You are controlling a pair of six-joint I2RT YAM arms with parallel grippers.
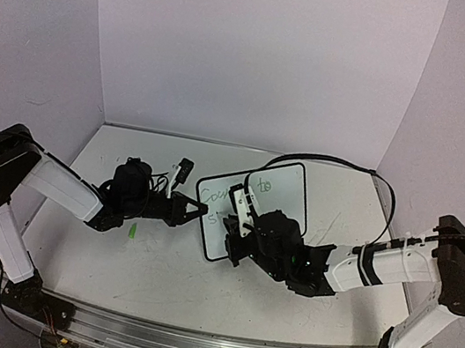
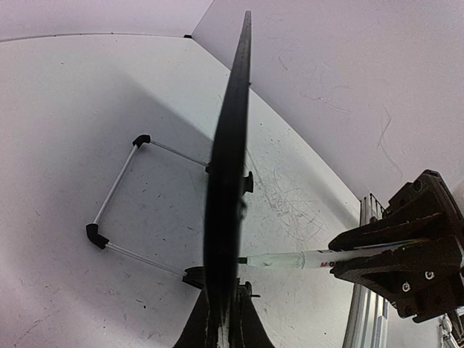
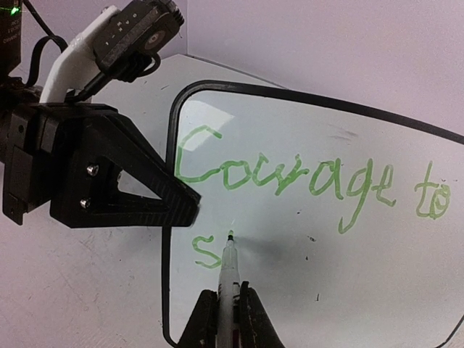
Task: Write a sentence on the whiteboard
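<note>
The whiteboard (image 1: pixel 280 202) stands tilted at mid-table, edge-on in the left wrist view (image 2: pixel 228 174). My left gripper (image 1: pixel 200 211) is shut on its left edge (image 2: pixel 226 293); its black finger (image 3: pixel 148 190) overlaps the frame. The sentence (image 3: pixel 290 181) reads "Courage to" in green, with an "s" (image 3: pixel 203 250) below. My right gripper (image 1: pixel 239 231) is shut on a white green-tipped marker (image 3: pixel 230 275). The tip is at the board just right of the "s". The marker (image 2: pixel 312 259) meets the board face in the left wrist view.
A small green cap (image 1: pixel 132 230) lies on the table below my left arm. The board's wire stand (image 2: pixel 116 196) with black feet rests on the scuffed tabletop behind it. A black cable (image 1: pixel 341 165) arcs over the board's far side. Walls enclose three sides.
</note>
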